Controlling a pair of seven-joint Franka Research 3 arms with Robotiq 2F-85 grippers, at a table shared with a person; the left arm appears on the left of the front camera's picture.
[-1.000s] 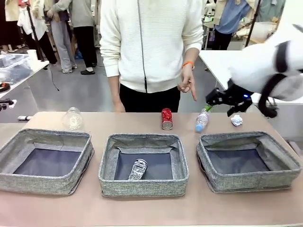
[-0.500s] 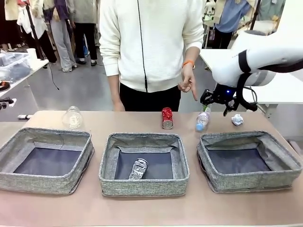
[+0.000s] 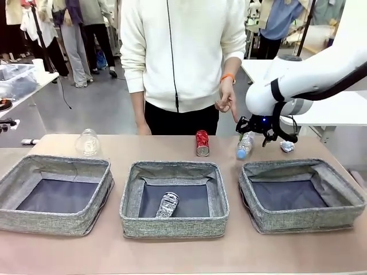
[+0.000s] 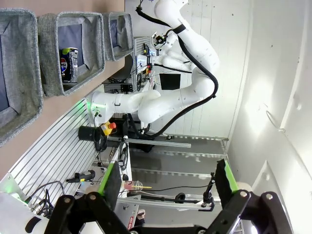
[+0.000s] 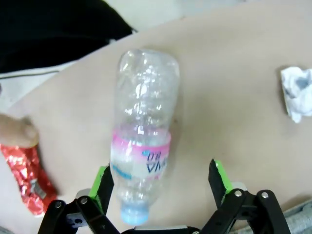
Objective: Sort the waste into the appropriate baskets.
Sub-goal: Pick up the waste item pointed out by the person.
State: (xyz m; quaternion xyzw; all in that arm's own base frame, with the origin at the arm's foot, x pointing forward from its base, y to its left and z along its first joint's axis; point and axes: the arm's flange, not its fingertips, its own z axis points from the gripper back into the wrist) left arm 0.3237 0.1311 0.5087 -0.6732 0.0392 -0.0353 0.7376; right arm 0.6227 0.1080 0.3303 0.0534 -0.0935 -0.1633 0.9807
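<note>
A clear plastic bottle (image 3: 243, 146) with a blue cap lies on the table behind the right basket (image 3: 304, 221). My right gripper (image 3: 254, 126) hovers open just above it. In the right wrist view the bottle (image 5: 142, 131) lies partly between the green fingertips (image 5: 103, 181), cap end nearest, untouched. A red soda can (image 3: 202, 143) lies behind the middle basket (image 3: 172, 227), which holds a crushed black-silver can (image 3: 167, 205). A white paper ball (image 3: 287, 146) lies right of the bottle. A clear crumpled container (image 3: 88, 143) sits behind the left basket (image 3: 51, 221). My left gripper (image 4: 167, 180) is open and empty, off the table.
A person in a white top stands at the far edge, one hand (image 3: 227, 103) pointing down between the red can and the bottle. The left and right baskets hold nothing. Bare tabletop (image 3: 172, 252) runs along the near edge.
My right arm has swung left and lowered, bringing its open gripper from beside the paper ball to just over the bottle. The waste and the baskets have not moved.
</note>
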